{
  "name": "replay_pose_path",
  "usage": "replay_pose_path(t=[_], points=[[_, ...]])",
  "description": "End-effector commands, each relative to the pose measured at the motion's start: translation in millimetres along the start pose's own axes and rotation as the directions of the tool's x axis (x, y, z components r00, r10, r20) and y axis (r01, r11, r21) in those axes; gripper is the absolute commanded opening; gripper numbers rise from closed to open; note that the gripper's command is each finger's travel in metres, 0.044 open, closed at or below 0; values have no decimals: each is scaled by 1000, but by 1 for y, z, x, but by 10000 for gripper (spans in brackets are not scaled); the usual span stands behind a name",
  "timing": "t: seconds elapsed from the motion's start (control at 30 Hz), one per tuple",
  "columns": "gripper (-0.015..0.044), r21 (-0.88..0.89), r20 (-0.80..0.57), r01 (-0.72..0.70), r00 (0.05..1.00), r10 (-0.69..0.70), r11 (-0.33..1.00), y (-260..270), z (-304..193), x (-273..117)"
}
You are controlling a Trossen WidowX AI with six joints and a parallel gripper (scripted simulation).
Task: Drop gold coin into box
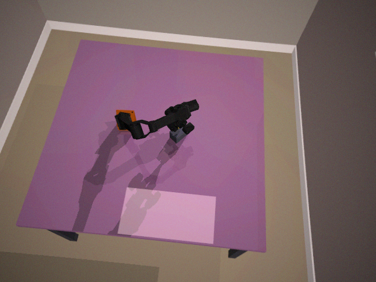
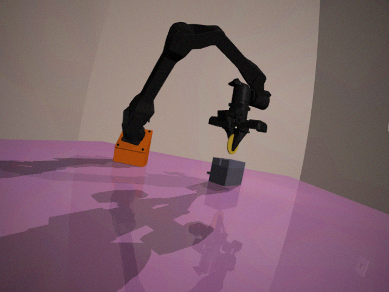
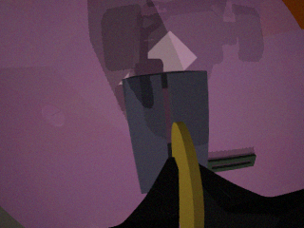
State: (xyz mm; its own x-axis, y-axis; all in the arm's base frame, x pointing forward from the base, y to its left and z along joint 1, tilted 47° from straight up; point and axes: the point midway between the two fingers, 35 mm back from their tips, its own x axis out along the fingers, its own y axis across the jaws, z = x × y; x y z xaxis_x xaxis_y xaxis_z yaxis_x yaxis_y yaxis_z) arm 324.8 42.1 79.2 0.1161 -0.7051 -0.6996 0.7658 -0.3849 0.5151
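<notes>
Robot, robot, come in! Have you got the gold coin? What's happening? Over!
Gripper shut on gold coin, coin on edge. Hanging above grey box, not touching. Slot below in the wrist view. Nothing between coin and lid.

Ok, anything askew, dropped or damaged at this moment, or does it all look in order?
Nothing stands out. The gripper is shut on the gold coin, held on edge above the grey box, not touching it. From the wrist view the coin's edge roughly lines up with the slot. The green holder sits beside the box.
</notes>
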Motion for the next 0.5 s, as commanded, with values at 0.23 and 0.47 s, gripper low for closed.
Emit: replay_pose_path(t=[0.23,0.47], points=[[0,-17,3,-1,1000,1,1000,-1,3,6],[0,-15,3,-1,1000,1,1000,-1,2,9]])
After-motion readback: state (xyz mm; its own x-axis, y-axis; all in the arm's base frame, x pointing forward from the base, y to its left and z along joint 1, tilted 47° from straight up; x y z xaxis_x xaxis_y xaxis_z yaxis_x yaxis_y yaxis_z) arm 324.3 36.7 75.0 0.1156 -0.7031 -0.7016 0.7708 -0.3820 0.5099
